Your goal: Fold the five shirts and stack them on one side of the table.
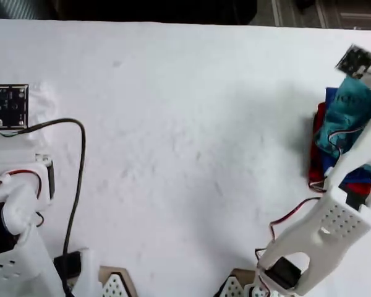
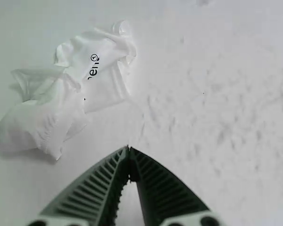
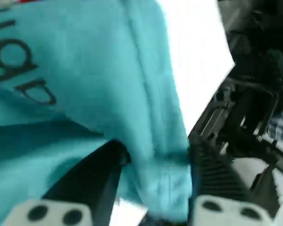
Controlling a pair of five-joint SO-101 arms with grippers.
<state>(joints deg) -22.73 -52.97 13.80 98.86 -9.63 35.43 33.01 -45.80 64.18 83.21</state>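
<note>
Table (image 1: 185,124) middle open | right hand (image 3: 158,153) pinching teal shirt (image 3: 85,70) | left hand (image 2: 129,154) pressed together

Bright glare over the table (image 1: 185,124) (soft shadow under white shirt (image 2: 61,103)).

Table (image 1: 185,124): white.
Top shirt (image 1: 349,117): teal, dark lettering.
Beneath it: red shirt (image 1: 317,145), blue shirt (image 1: 329,99).
Crumpled shirt (image 2: 70,94): white, black print.
Left fingers (image 2: 153,188): dark green, ribbed.

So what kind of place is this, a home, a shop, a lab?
Probably a robotics lab or workshop bench, not a home. A left arm and right arm of white printed parts with exposed wiring stand at a white table, with a teal shirt atop a stack of shirts.
</note>
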